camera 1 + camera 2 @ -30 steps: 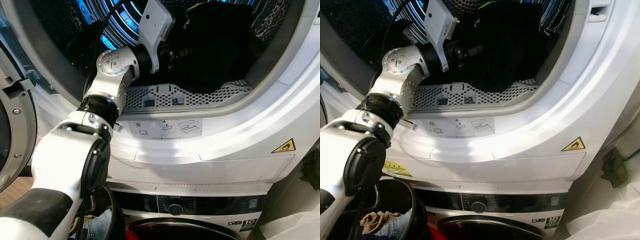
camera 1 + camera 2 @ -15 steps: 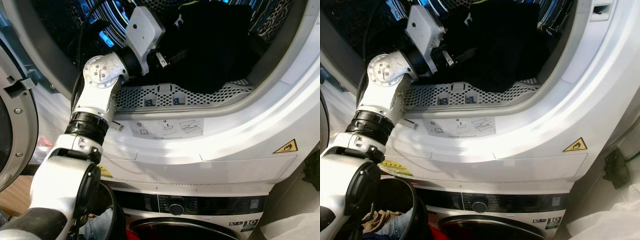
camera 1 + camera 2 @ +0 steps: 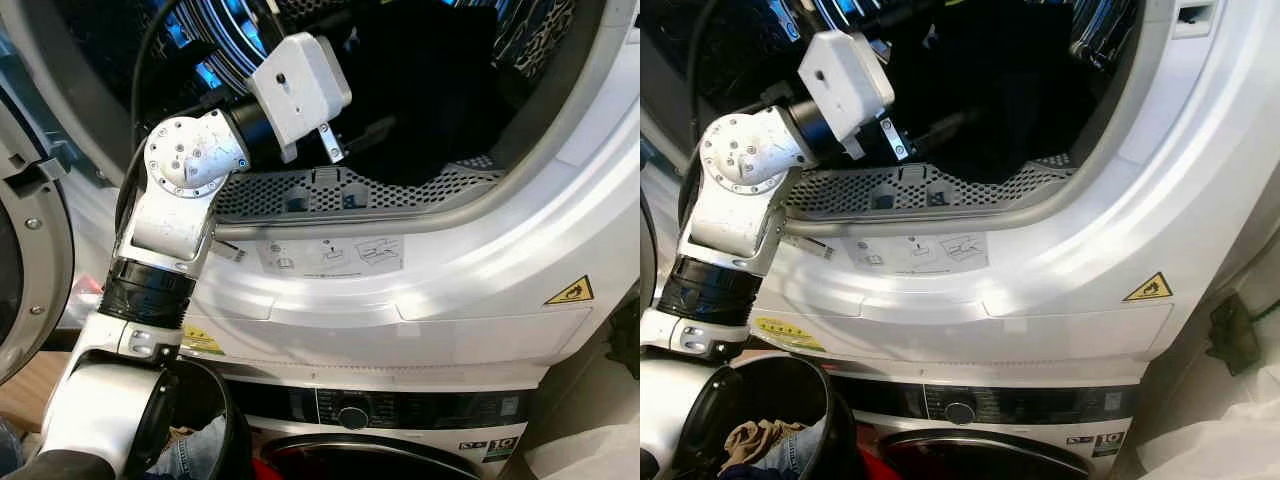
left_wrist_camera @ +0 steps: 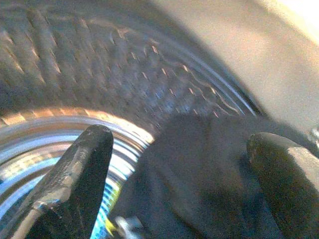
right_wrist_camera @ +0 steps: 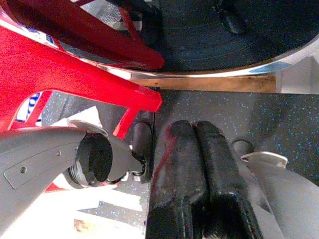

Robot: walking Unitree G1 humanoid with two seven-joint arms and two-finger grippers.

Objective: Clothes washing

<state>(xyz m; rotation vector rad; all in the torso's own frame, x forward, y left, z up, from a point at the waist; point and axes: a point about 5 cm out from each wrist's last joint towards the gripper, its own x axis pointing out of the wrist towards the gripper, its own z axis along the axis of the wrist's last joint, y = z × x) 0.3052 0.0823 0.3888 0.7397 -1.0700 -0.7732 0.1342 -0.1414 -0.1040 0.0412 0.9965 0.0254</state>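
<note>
The limp black cloth garment point(image 3: 430, 90), heaped at 1 o'clock inside the white upper machine's perforated steel drum point(image 3: 180, 40), looks soft and light, best pinched at a raised fold by the spread, empty left end effector point(image 4: 179, 164) facing it.

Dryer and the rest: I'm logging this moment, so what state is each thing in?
Dryer door: open.
Drum: lit, holding dark clothes.
Left claw: open, inside the drum, dark cloth between its fingers but not gripped.
Right claw: shut, empty, hanging near the floor.
Basket: holds laundry.
</note>
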